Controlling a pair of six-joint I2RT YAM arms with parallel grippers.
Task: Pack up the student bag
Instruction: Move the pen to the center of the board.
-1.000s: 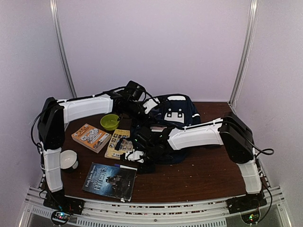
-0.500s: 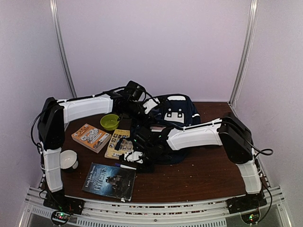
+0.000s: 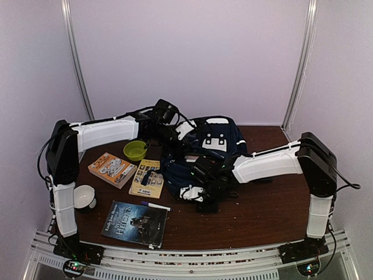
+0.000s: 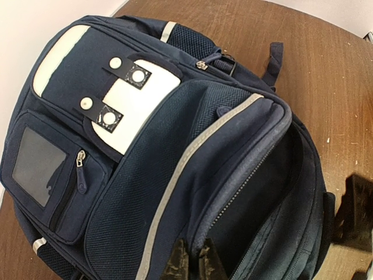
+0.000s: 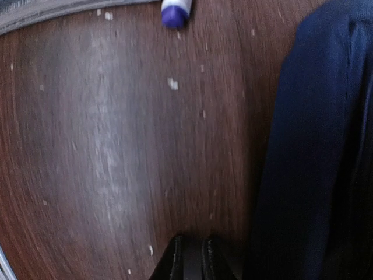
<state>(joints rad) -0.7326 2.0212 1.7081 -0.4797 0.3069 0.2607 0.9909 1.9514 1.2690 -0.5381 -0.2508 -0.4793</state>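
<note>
The student bag (image 3: pixel 210 143) is a navy-blue backpack with white patches, lying at the back middle of the table. In the left wrist view the bag (image 4: pixel 145 146) fills the frame, its main compartment gaping open at the right. My left gripper (image 4: pixel 195 262) is shut on the edge of the open zip flap; it also shows in the top view (image 3: pixel 176 133). My right gripper (image 3: pixel 201 203) hovers low over the table by the bag's front edge. In the right wrist view its fingers (image 5: pixel 173 259) are together with nothing between them, and the bag (image 5: pixel 317 151) is just to the right.
A white marker with a blue cap (image 3: pixel 155 205) lies left of the right gripper and shows in the right wrist view (image 5: pixel 175 10). A dark book (image 3: pixel 135 223), a yellow book (image 3: pixel 147 177), an orange book (image 3: pixel 112 169), a green bowl (image 3: pixel 136 150) and a white cup (image 3: pixel 84 196) lie at the left.
My right arm has drawn back to the right, away from the marker and the dark book, to the bag's front edge. The left gripper has kept its hold on the flap.
</note>
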